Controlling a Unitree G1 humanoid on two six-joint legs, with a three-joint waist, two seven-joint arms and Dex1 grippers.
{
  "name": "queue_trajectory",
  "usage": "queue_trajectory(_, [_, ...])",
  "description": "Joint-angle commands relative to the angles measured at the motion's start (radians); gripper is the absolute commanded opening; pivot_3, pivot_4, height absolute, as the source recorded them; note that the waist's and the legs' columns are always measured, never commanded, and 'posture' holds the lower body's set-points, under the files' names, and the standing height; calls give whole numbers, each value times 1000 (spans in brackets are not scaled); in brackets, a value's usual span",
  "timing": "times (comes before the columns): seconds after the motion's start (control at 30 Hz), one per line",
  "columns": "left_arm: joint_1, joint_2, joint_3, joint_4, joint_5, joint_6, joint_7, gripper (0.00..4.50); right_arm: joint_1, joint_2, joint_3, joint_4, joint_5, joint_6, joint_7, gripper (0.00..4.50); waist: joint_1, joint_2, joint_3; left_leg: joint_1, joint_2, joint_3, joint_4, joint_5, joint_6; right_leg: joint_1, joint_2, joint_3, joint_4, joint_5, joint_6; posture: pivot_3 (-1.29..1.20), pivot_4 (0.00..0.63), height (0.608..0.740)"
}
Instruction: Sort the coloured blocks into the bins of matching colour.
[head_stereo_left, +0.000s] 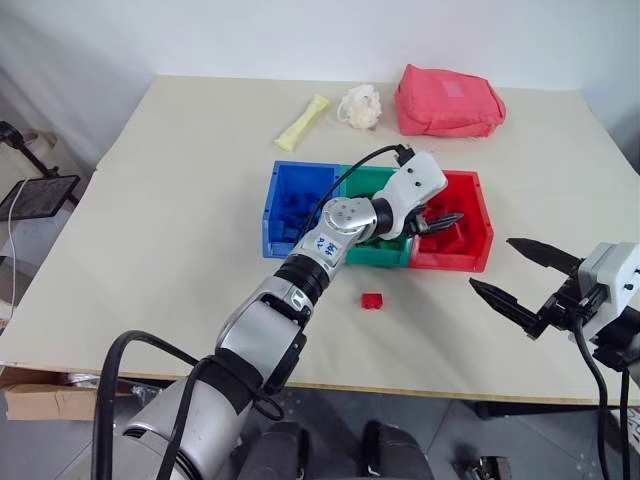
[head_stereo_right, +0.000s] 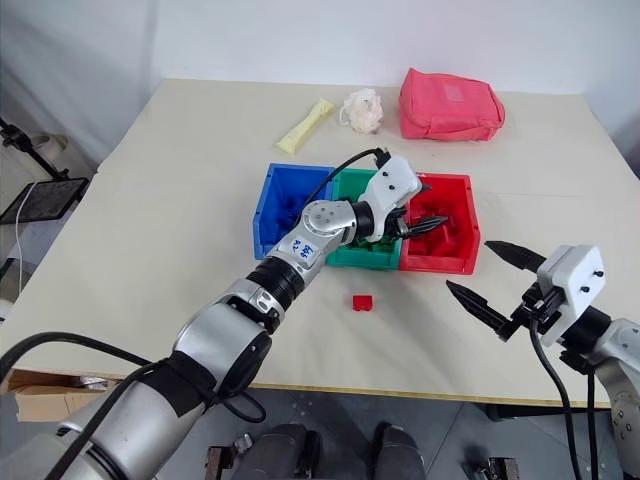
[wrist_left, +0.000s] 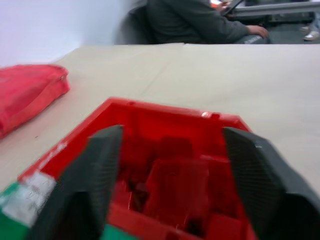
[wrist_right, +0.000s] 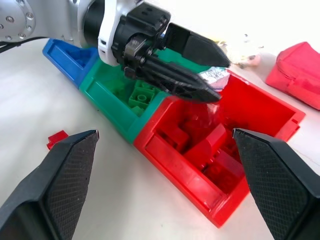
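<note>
Broad beige table (head_stereo_left: 150, 250), matte, evenly lit from above, soft shadows only. Plain white wall (head_stereo_left: 300, 35) behind the far edge, pale and bare. Off the table's left side, a black stand with a flat dark tray (head_stereo_left: 38, 195) and a white cable hanging beside it. Below the near left corner, a brown cardboard box (head_stereo_left: 40, 395) on grey floor (head_stereo_left: 330, 410). Past the far end, in the left wrist view, a seated person in a dark top (wrist_left: 195, 22) at another desk.
</note>
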Motion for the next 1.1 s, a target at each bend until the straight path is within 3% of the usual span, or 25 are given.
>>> queue_trajectory(0.03, [-84, -112, 24, 16, 3, -62, 20, 4478, 8, -2, -37, -39, 7, -21, -9, 4500, -1, 0, 0, 0, 0, 0, 0, 0, 0, 0, 0, 0, 0, 0, 0, 0, 150, 740])
queue_trajectory(0.3, [-12, -47, 26, -93, -11, -100, -97, 4478, -17, -27, -24, -4, 6, -21, 15, 4500, 0, 0, 0, -1, 0, 1, 0, 0, 0, -1, 0, 0, 0, 0, 1, 0, 150, 740])
queue_trajectory(0.53, [318, 135, -50, -661, -75, 127, -358, 4478, -127, -66, 48, 98, -7, -28, 84, 4500, -25, 1, 0, 1, 1, 1, 0, 0, 0, -1, 0, 1, 2, 0, 1, 0, 150, 740])
queue_trajectory(0.77, [611, 380, -48, -1181, -156, 452, -444, 4478, -241, -97, 133, 208, -28, -35, 178, 4500, -46, 2, 0, 1, 2, 0, 0, 0, 0, -2, 0, 7, 4, 0, 0, 0, 150, 740])
queue_trajectory(1.0, [837, 540, 74, -1455, -234, 645, -375, 4478, -305, -128, 192, 289, -43, -42, 270, 4500, -48, 2, 0, 1, 0, -7, 1, 0, 0, 2, -1, 9, 2, 0, 0, 0, 150, 740])
queue_trajectory(1.1, [930, 602, 123, -1517, -268, 649, -375, 4478, -333, -134, 208, 320, -48, -44, 293, 4500, -52, 2, 0, 1, 2, -7, 0, -1, -2, 1, -1, 8, 2, 0, -1, 0, 150, 740])
